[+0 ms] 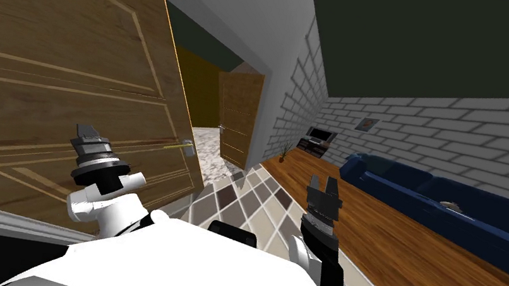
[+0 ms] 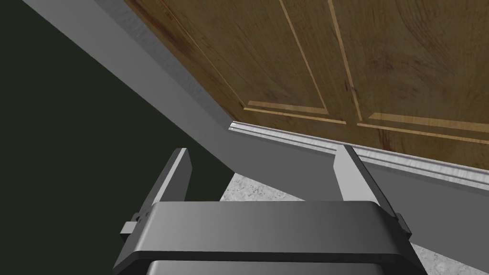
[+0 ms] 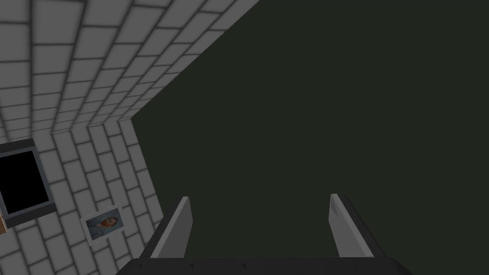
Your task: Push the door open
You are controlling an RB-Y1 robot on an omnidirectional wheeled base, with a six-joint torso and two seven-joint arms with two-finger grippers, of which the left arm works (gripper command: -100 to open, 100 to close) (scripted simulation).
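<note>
A brown panelled wooden door (image 1: 65, 76) fills the left side of the head view and stands partly swung away from me, its free edge and metal lever handle (image 1: 185, 146) towards the middle. My left gripper (image 1: 87, 132) is held up close to the door's face, left of the handle; I cannot tell if it touches. In the left wrist view the left gripper (image 2: 262, 152) is open, pointing at the door (image 2: 334, 57) and a grey frame strip (image 2: 286, 162). My right gripper (image 1: 324, 187) hangs open over the floor, away from the door; its fingers (image 3: 179, 224) hold nothing.
Past the door's edge a gap leads to a speckled floor (image 1: 208, 143) and a second wooden door (image 1: 238, 116). A checkered tile strip (image 1: 250, 201) runs ahead. To the right, on wood flooring, stand a blue sofa (image 1: 460, 209), a TV stand (image 1: 317, 141) and a small plant (image 1: 285, 150).
</note>
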